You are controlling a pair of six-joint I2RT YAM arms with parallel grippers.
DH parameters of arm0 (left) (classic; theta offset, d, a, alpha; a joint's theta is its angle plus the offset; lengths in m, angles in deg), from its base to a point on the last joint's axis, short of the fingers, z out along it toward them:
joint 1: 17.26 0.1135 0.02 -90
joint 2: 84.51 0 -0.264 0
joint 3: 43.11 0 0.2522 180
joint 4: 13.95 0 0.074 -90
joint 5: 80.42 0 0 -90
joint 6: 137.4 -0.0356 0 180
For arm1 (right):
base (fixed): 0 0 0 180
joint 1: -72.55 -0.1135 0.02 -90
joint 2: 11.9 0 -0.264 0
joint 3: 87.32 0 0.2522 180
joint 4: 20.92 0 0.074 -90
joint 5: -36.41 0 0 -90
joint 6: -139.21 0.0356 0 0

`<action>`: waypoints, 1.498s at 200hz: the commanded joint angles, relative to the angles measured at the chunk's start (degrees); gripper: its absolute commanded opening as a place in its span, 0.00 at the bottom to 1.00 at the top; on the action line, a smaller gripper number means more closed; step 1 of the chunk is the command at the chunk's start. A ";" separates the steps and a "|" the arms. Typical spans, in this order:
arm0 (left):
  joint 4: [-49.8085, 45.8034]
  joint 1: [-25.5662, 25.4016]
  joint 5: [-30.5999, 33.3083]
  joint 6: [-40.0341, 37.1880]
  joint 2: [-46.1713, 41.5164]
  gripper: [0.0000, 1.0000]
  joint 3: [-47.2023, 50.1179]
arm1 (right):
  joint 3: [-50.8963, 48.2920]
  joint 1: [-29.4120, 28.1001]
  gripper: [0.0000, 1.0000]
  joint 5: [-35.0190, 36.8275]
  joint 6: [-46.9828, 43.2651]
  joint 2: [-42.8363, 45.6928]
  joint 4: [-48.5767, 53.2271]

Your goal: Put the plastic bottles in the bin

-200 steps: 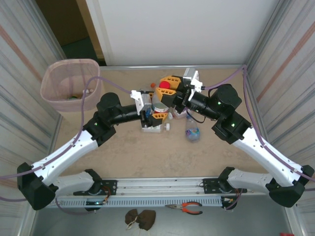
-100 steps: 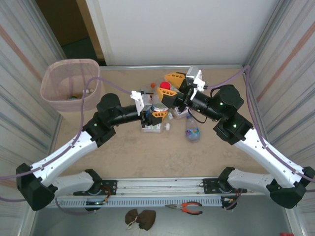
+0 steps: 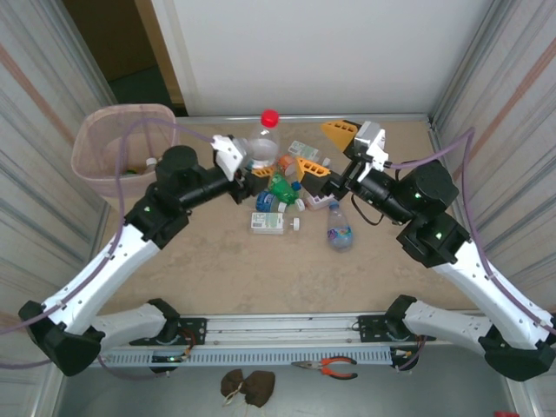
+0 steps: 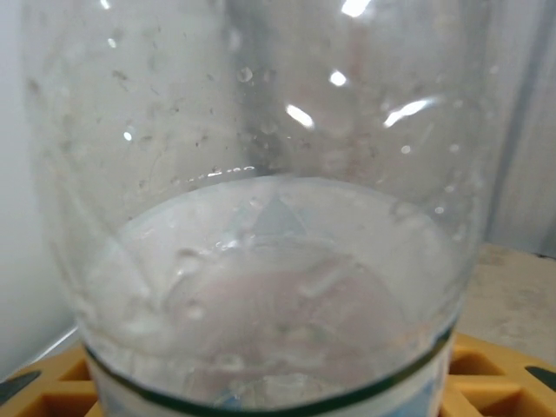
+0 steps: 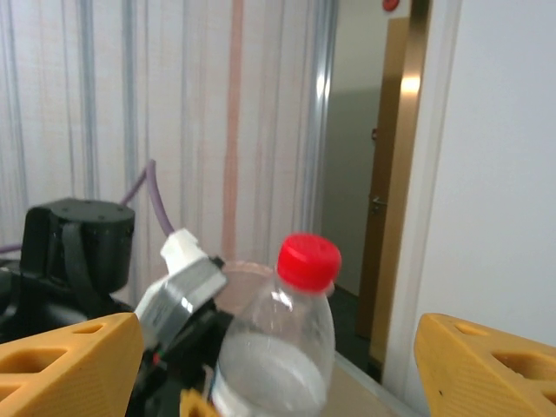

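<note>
**Desk:** Where is the red-capped bottle shown?

**Caption:** It is pictured upright above the far middle of the surface, taken low on its clear body by the left jaws, which are about half open around it. The bin is seen at the far left corner, well apart.

**Desk:** How is it expected to handle?

**Caption:** It is judged light, thin-walled and easily dented. Droplets are seen inside the wall, so some slip is to be expected. A hold on the body rather than the neck is thought safest.

**Desk:** And the arms?

**Caption:** The left arm is stretched forward with its elbow bent. The right arm is angled in from the right edge, its jaws spread wide and empty near the bottle. The remaining plastic bottles are heaped below, and one bottle is lying just apart from them.
</note>
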 commanded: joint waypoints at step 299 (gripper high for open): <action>-59.24 45.36 3.31 -4.23 34.68 0.62 -32.40 | -4.64 7.43 0.81 4.37 -0.39 4.01 6.99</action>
